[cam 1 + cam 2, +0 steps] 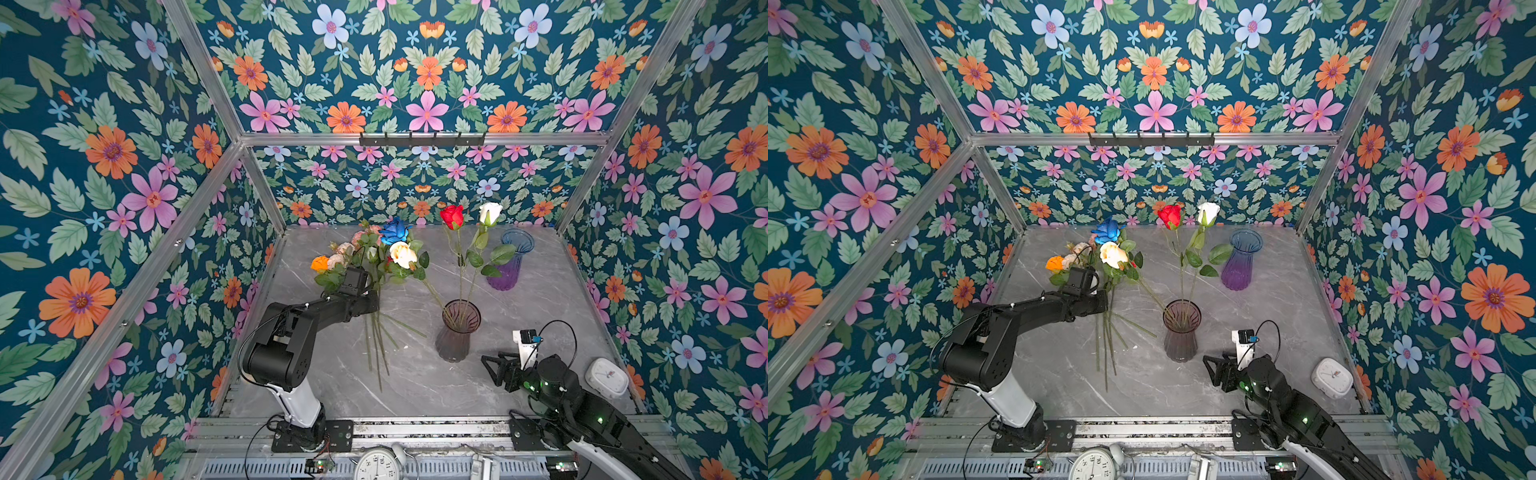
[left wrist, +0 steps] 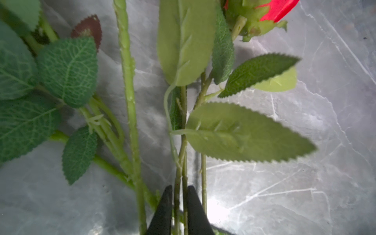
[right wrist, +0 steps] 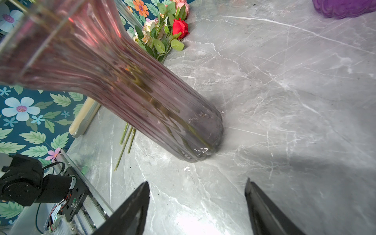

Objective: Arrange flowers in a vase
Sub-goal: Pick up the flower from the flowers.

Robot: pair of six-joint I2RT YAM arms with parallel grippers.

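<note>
The task looks to be at an early stage. The ribbed smoky-pink glass vase (image 1: 455, 340), near the middle of the grey marble table (image 1: 540, 299), holds only a red rose (image 1: 452, 216), a white rose (image 1: 490, 212) and, it seems, a cream rose (image 1: 403, 254) leaning to the left. The other long-stemmed artificial roses (image 1: 345, 257), among them orange, pink and blue ones, lie in a loose leafy pile toward the left edge. The left fingers (image 2: 163, 211) are almost closed around one or two thin green stems (image 2: 177, 179) of this pile. The right fingers (image 3: 134, 213) stand wide apart and empty near the vase.

Floral wallpaper walls (image 1: 104, 166), grey marble tabletop (image 1: 415, 386)
</note>
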